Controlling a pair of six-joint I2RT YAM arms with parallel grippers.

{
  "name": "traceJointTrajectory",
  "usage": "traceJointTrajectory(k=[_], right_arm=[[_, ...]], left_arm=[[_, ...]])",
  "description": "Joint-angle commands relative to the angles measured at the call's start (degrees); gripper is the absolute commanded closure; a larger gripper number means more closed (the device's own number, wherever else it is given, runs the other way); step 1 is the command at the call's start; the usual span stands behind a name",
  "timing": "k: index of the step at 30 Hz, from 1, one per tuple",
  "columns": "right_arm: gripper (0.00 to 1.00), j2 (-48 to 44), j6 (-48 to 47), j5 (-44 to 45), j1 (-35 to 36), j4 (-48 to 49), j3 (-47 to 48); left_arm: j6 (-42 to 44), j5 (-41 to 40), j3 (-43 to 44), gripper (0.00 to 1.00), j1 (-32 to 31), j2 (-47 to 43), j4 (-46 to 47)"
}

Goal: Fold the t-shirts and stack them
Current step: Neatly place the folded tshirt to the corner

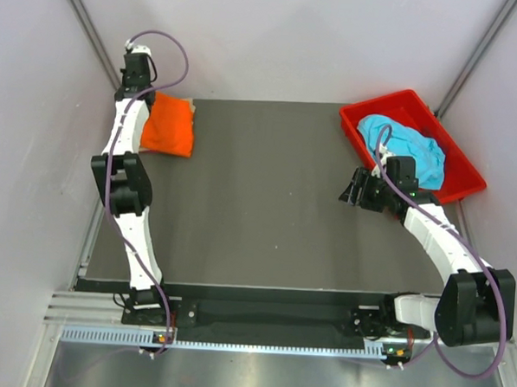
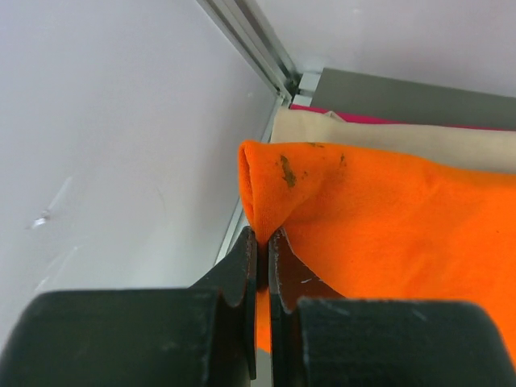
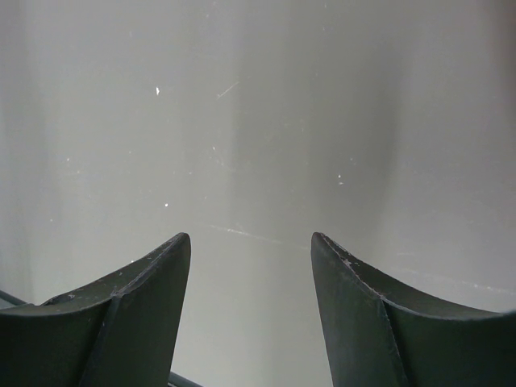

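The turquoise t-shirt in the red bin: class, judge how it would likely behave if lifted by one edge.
Probably floppy: the turquoise t-shirt lies crumpled in soft folds, so it should drape and hang. Likely light, being thin cloth. It may drag over the red bin wall beside it.

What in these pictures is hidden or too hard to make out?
- Left wrist view: only a strip of the tan shirt shows; the orange shirt covers the rest.
- Left wrist view: the pink strip behind it is too thin to identify.
- Top view: the right arm covers part of the turquoise shirt in the red bin.
- Right wrist view: only the open right gripper and the bare table top; no shirts.
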Motion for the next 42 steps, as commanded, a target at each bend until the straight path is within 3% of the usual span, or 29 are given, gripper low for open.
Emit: traceJointTrajectory(k=[1, 18, 19, 22, 23, 24, 25, 33, 38, 42], right_arm=[[0.38, -0.21, -1.05, 0.78, -0.74, 2.31, 0.75], [0.38, 1.02, -1.23, 2.36, -0.74, 1.87, 1.28], [0.38, 1.11, -1.31, 2.54, -0.74, 1.78, 1.19], [0.38, 1.29, -1.23, 2.62, -0.74, 1.60, 1.27], [0.38, 1.46, -1.23, 2.71, -0.74, 1.60, 1.36], [0.38, 1.55, -1.23, 2.71, -0.74, 1.43, 1.45], [0.38, 1.55, -1.05, 2.63, -0.65, 1.43, 1.54], [0.38, 0.15, -0.70, 1.48, -0.74, 1.43, 0.84], [0.38, -0.03, -0.61, 0.34, -0.74, 1.78, 0.48], [0.38, 0.05, -0.26, -0.63, -0.74, 2.57, 0.13]], left_arm=[[-1.09, -2.53, 4.77, 1.00, 1.06, 2.98, 1.70], [-2.94, -5.53, 10.05, 0.98, 4.05, 11.43, 6.25], [-3.03, -5.26, 9.79, 0.92, 4.05, 11.34, 7.91], [-4.08, -3.60, 9.26, 0.60, 3.88, 10.12, 8.38], [-4.78, -2.63, 9.09, 0.55, 3.79, 9.33, 7.67], [-5.31, -2.19, 7.60, 0.29, 3.61, 8.36, 7.41], [-5.75, -1.14, 6.20, 0.26, 3.00, 5.83, 7.49], [-7.68, 3.17, -8.65, 0.25, -2.10, -5.09, 6.79], [-13.74, 17.40, -7.36, 0.26, -2.63, -3.69, 2.31], [-15.51, 17.51, -6.21, 0.28, -2.81, -0.01, 3.09]])
